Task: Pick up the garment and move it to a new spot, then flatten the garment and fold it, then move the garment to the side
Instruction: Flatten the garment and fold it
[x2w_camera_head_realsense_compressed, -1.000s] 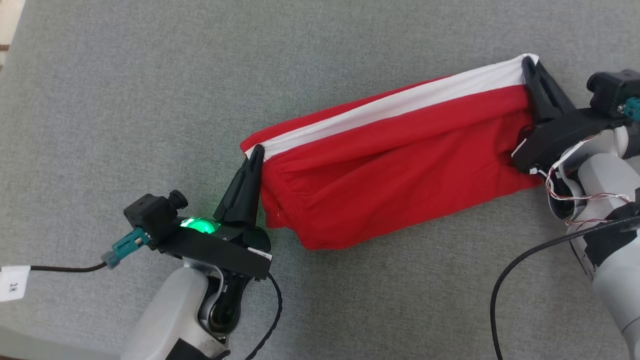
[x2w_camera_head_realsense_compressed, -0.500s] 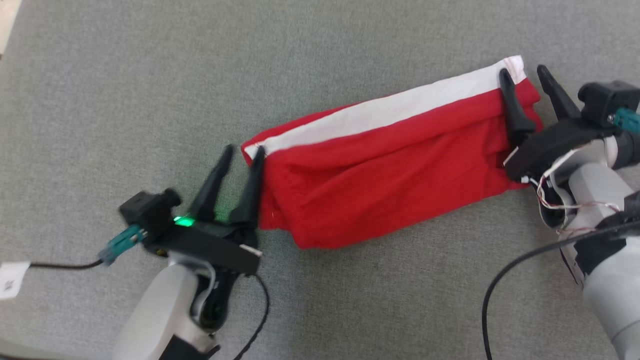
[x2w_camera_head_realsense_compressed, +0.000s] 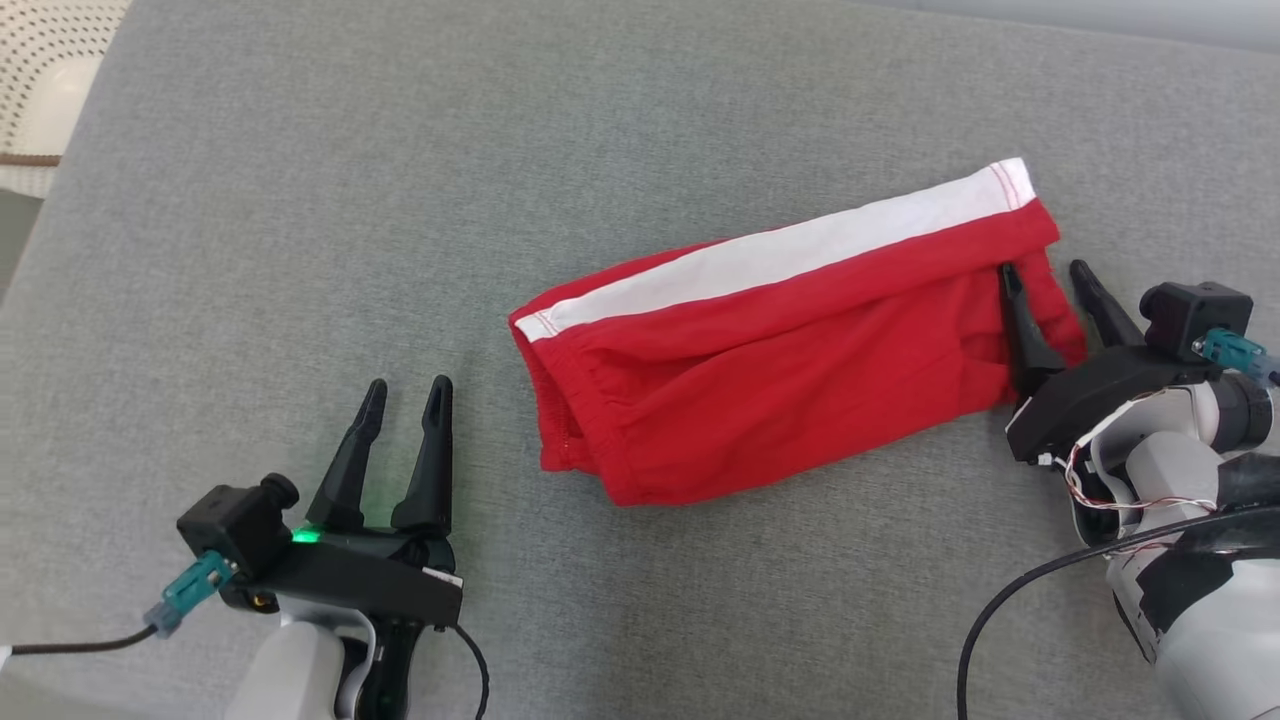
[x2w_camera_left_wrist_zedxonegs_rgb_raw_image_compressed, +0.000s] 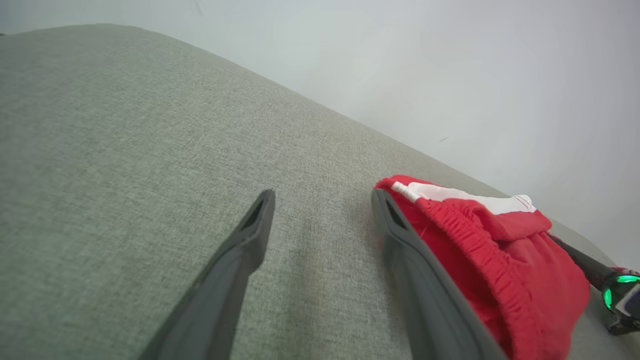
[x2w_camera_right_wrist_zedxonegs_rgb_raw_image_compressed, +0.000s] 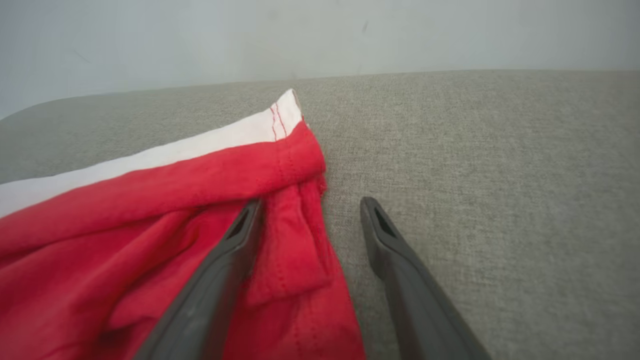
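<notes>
The grey fabric counter (x2w_camera_head_realsense_compressed: 300, 250) carries the red garment (x2w_camera_head_realsense_compressed: 780, 370), which lies as a long folded strip spanning the gap between the two sets of fingers. Its white band (x2w_camera_head_realsense_compressed: 780, 250) runs along the edge farthest from them.

A second ago both pairs were pinched shut on the strip's two ends. Now the left fingers (x2w_camera_head_realsense_compressed: 432, 450) are spread wide and have backed off. The elastic waistband (x2w_camera_left_wrist_zedxonegs_rgb_raw_image_compressed: 480, 240) end sits ahead of them and to their right, no longer touching.

The right fingers (x2w_camera_head_realsense_compressed: 1022, 330) are also spread and grip nothing. One lies over the red hem corner and the other over bare counter just beside it.

The cloth has been let go and rests on its own, so this fold looks laid down. Another fold, or the shift to the side, probably needs a fresh grasp.
</notes>
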